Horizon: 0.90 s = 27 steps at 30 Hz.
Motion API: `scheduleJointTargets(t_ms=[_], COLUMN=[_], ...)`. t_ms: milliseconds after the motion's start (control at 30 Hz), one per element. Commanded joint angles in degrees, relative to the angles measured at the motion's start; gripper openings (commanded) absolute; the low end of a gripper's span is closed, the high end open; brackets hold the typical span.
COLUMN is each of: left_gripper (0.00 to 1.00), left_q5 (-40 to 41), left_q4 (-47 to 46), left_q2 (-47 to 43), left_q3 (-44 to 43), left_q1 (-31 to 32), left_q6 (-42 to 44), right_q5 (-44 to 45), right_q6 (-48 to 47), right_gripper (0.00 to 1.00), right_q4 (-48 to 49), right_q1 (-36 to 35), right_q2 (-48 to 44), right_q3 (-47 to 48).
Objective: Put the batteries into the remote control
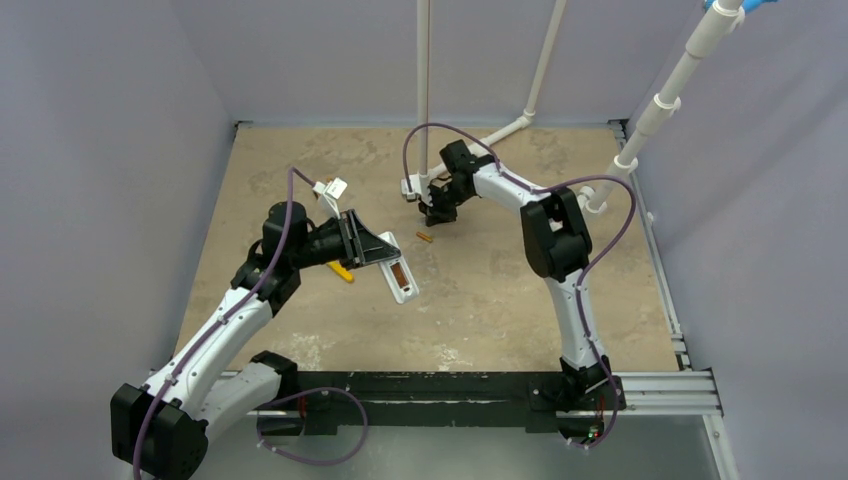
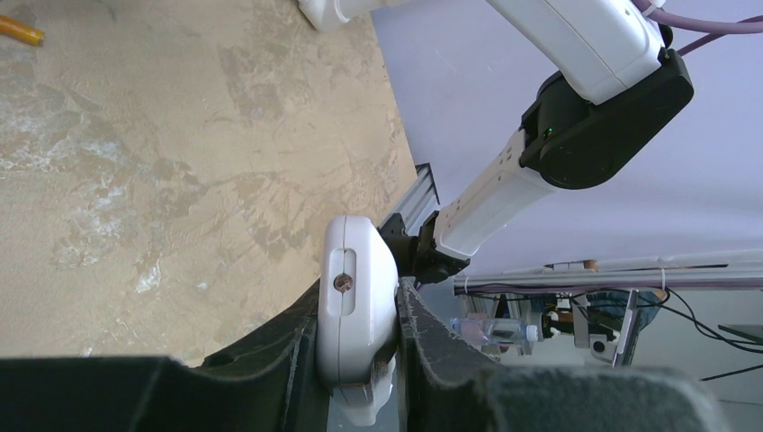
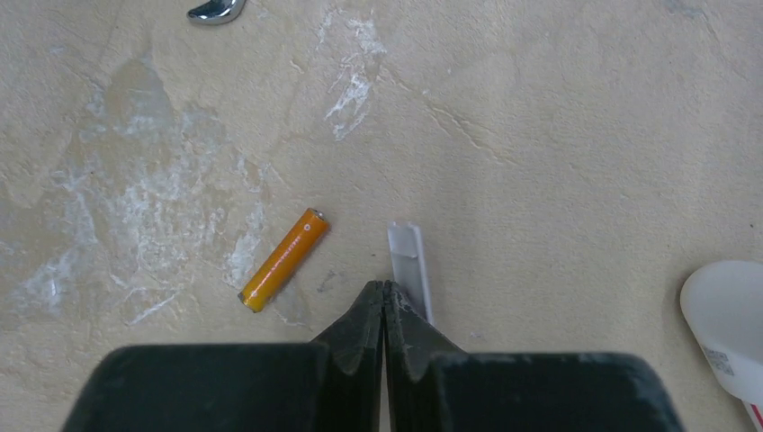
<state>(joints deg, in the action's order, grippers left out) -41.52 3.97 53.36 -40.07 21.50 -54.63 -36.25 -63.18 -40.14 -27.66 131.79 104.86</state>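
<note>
My left gripper (image 1: 368, 247) is shut on the white remote control (image 1: 406, 288) and holds it tilted above the table, back side up. One orange battery (image 1: 399, 272) sits in its recess. In the left wrist view the remote's end (image 2: 360, 261) is clamped between my left gripper's (image 2: 358, 310) fingers. A second battery (image 1: 425, 237) lies loose on the table; it is just left of my right gripper (image 3: 384, 286) in the right wrist view (image 3: 283, 258). My right gripper (image 1: 437, 212) is shut, empty, low over the table. A whitish cover plate (image 3: 408, 261) lies beside its tip.
Yellow-handled pliers (image 1: 343, 272) lie under my left gripper. A silver wrench (image 3: 214, 11) lies beyond the loose battery. A white rounded object (image 3: 729, 328) is at the right wrist view's lower right. White pipes (image 1: 424, 90) stand at the back. Grey walls enclose the table.
</note>
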Motion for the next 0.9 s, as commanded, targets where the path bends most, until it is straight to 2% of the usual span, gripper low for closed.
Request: scheduleJointTargets(t_ms=[0,133,467,633,733,800,867], left_gripper=[0.00,0.00,0.00,0.00,0.00,0.00,0.00], left_q5=[-0.3,-0.5,-0.5,-0.5,-0.6,-0.6,-0.5], left_q4=[-2.2,-2.2,-2.0,-2.0,-1.9,-1.9,-1.8], left_q2=[-0.2,-0.1,-0.8,-0.9,-1.0,-1.1,-1.3], left_q3=[-2.4,-2.7,-2.3,-2.4,-2.2,-2.1,-1.9], left_q1=[-0.3,-0.3,-0.3,-0.3,-0.3,-0.3,-0.3], left_q6=[0.7,0.8,0.8,0.8,0.9,1.0,0.9], right_q5=[0.7,-1.0,-3.2,-3.4,-2.4,-1.4,-1.2], right_q6=[2.6,6.1,10.7,14.9,16.4,15.9,12.7], right_gripper=[0.00,0.00,0.00,0.00,0.01,0.17,0.27], right_q4=[3.0,8.1,13.2,19.8,20.9,19.3,13.9], right_q1=[-0.2,-0.2,0.4,1.2,2.1,2.3,2.4], right_q2=[-0.4,-3.8,-8.6,-12.1,-12.0,-10.7,-8.4], right_q3=[-1.1,-4.0,-7.6,-11.6,-10.4,-8.5,-5.0])
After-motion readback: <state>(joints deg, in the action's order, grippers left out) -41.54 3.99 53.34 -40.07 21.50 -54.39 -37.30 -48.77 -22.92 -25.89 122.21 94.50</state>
